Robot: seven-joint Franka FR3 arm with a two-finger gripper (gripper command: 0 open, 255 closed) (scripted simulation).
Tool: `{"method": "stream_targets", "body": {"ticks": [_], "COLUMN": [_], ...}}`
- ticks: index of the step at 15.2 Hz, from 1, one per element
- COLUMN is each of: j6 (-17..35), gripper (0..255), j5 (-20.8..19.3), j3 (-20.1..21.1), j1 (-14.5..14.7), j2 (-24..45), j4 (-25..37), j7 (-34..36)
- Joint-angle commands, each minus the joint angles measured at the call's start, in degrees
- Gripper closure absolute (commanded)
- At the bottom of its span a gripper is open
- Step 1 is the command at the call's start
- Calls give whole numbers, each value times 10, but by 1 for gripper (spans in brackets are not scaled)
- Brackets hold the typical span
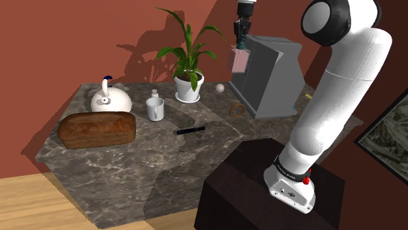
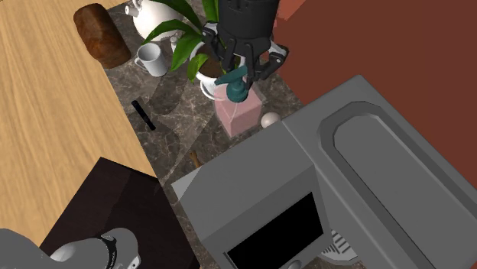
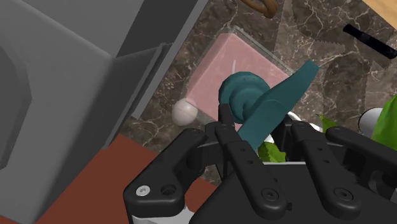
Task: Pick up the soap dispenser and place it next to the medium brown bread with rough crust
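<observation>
Pincer (image 2: 244, 70) points down, clasping soap dispenser (image 2: 238, 115) pump; arm (image 1: 330, 111) upright.

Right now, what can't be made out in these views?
1) Soap dispenser base: wrist view, its own body hides it.
2) Kettle: second exterior view, cut by top edge, partly behind plant leaves.
3) Small white item behind the mug: shoulder view, too small to identify.
4) Yellow object: shoulder view, partly behind the robot's arm.

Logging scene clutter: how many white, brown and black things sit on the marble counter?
White: 5 - kettle, mug, small bottle, plant pot, ball
Brown: 2 - bread loaf, ring
Black: 1 - pen
Total: 8
</observation>
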Motion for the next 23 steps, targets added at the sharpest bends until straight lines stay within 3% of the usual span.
{"method": "stream_targets", "body": {"ticks": [1, 5, 14, 23], "j6": [-19, -51, -38, -38], "gripper": [255, 255, 255, 255], "j5": [1, 6, 0, 12], "j3": [-1, -2, 55, 115], "j1": [-2, -5, 71, 136], "j2": [5, 19, -37, -37], "j4": [23, 69, 1, 2], "j7": [-2, -5, 126, 253]}}
